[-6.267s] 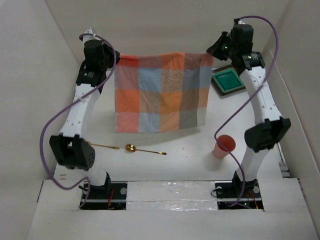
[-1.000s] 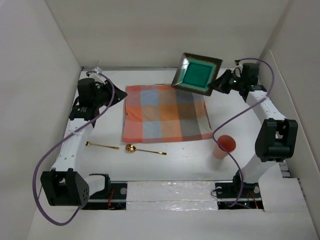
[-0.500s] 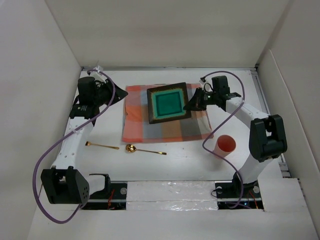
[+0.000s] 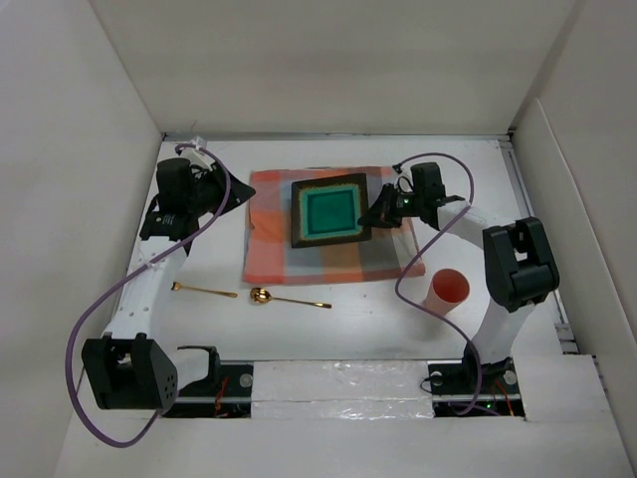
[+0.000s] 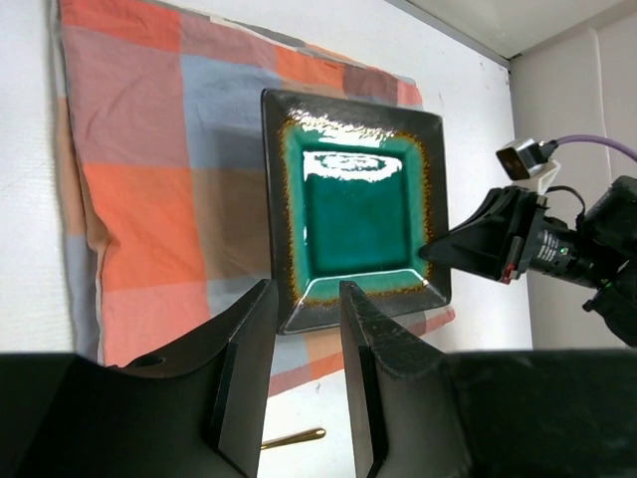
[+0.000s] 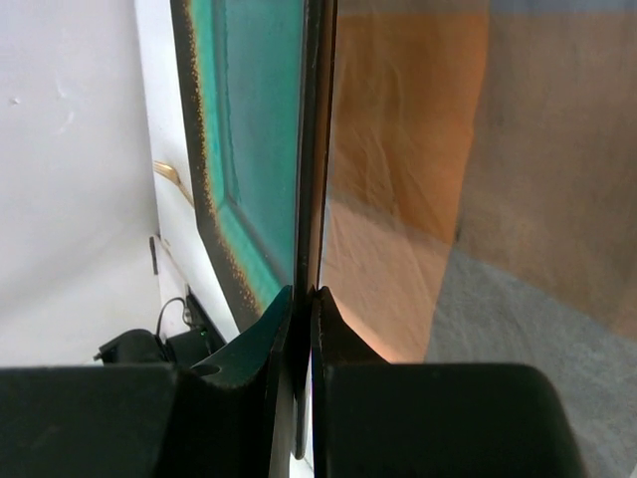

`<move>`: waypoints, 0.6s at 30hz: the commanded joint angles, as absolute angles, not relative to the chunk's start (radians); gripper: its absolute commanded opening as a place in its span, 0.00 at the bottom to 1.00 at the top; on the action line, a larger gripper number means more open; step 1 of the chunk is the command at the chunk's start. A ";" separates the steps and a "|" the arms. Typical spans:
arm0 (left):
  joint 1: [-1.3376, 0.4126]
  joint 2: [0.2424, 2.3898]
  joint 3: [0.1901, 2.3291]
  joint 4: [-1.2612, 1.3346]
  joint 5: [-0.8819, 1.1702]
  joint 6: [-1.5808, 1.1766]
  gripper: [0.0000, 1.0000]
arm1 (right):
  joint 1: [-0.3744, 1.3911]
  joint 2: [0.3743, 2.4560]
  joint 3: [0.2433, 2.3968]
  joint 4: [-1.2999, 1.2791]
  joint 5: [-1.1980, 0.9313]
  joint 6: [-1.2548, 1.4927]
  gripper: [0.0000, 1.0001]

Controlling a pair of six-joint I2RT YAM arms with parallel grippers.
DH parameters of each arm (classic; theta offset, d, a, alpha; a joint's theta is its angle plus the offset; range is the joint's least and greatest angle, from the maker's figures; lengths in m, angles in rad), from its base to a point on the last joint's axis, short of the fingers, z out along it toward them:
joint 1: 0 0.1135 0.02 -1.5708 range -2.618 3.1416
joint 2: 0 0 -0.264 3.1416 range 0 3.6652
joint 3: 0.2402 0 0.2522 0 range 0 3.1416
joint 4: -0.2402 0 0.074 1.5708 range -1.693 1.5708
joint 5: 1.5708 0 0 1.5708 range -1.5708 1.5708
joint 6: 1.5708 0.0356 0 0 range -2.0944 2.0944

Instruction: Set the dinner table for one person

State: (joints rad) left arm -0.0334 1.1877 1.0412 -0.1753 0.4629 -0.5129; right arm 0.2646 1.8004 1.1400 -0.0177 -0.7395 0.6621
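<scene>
Right tool (image 4: 376, 213), closed on the right rim of the green plate (image 4: 329, 211); left tool (image 5: 307, 295), jaws parted and empty, beside the left edge of the checked mat (image 4: 274, 254). At the near side, fork (image 4: 199, 290), spoon (image 4: 274, 297) and orange cup (image 4: 448, 289) rest on the white table (image 4: 348, 334), which underlies everything; farther back, the plate is held above the mat. Step judged in hand: seating the plate. Next move calls for releasing the rim and withdrawing without dragging plate or mat.

A square green plate (image 5: 353, 214) is held above a checked cloth (image 5: 149, 179) on the white worktop (image 5: 25, 249). The right gripper (image 5: 426, 251) meets its edge, while the left gripper (image 5: 304, 299) hangs nearby, jaws apart.
</scene>
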 commanded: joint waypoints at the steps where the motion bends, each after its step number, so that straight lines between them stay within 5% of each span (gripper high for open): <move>1: -0.037 1.152 1.029 -0.144 0.477 -0.502 0.28 | 0.287 1.758 1.154 0.183 -0.851 0.695 0.00; 18: -0.037 1.161 1.006 -0.135 0.482 -0.509 0.28 | 0.287 1.824 1.060 0.290 -0.842 0.712 0.00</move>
